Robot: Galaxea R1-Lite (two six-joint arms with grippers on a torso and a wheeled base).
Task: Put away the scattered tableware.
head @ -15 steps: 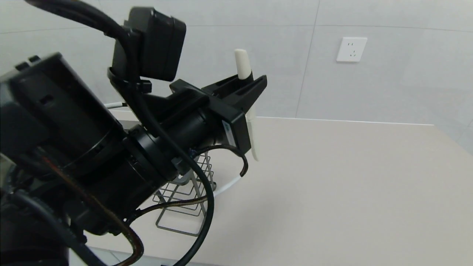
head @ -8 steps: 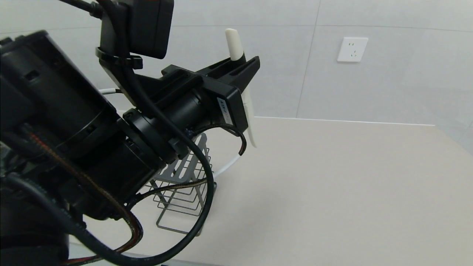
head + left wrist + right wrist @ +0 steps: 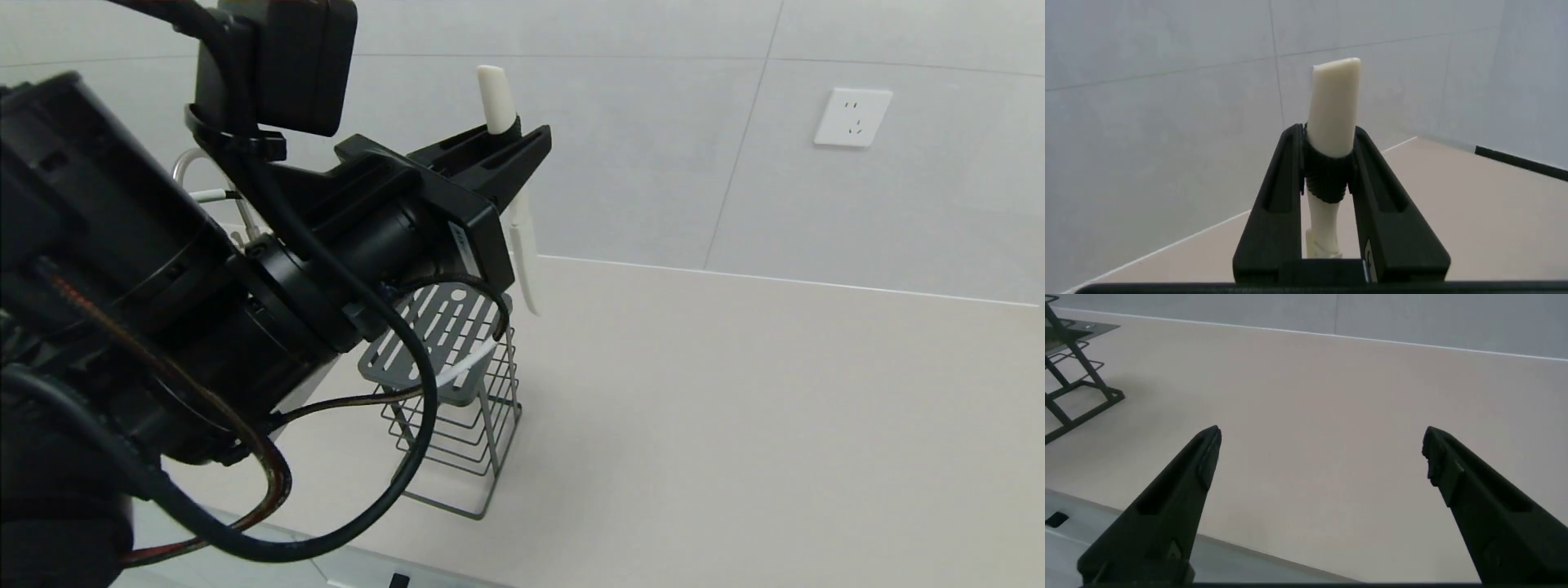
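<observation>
While the left gripper [image 3: 508, 145] hangs in the air higher than the wire rack [image 3: 461, 425], its two black jaws are closed tight on a white utensil [image 3: 496, 94], gripping it partway down. The utensil stands almost straight up. Its thick, blunt end sticks up above the jaws, and its thin, flat end points down below them, toward the rack. That thin end is close to the right edge of the rack's grey slotted top [image 3: 441, 322] and does not touch it. It is hard to tell if the utensil is right over the rack or a little behind it, and hard to tell if it is a knife or something else. The rack stands upright on the pale table [image 3: 735, 392], near the table's front edge, with thin wire bars under its grey top. The right gripper [image 3: 1321, 441] is well away from the rack, low over a bare part of the table. Its jaws are spread wide and there is nothing between them. On the grey wall behind the rack, far off to the right, there is a white socket [image 3: 852, 117]
</observation>
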